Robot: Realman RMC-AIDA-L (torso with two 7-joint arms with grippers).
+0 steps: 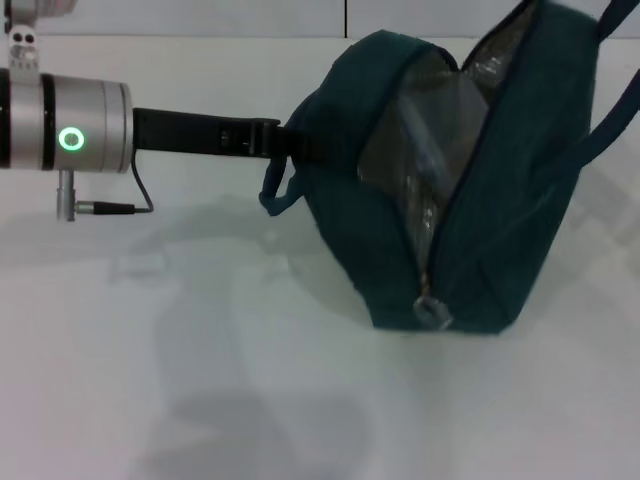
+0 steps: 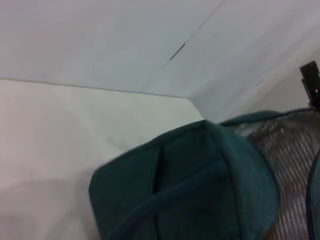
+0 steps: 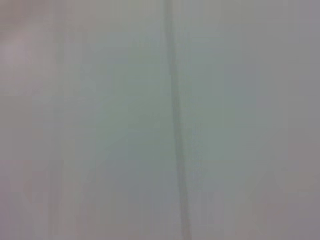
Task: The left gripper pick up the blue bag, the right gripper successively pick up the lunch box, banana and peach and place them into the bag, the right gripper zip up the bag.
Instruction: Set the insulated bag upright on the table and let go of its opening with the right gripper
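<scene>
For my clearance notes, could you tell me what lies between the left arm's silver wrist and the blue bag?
In the head view, only the left gripper spans that stretch, reaching the blue bag at its side beside a handle loop.

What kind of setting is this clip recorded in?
Probably a lab or test bench, not a home: a bare white tabletop, plain white panelled walls behind it, and only a dark teal fabric bag, unzipped, held at its side by the black left gripper.

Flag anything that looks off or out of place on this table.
The bag is held upright, unzipped, silver lining showing, the zipper pull at its near end. The left gripper reaches its left side. No lunch box, banana or peach shows on the table; the right gripper is out of view.
</scene>
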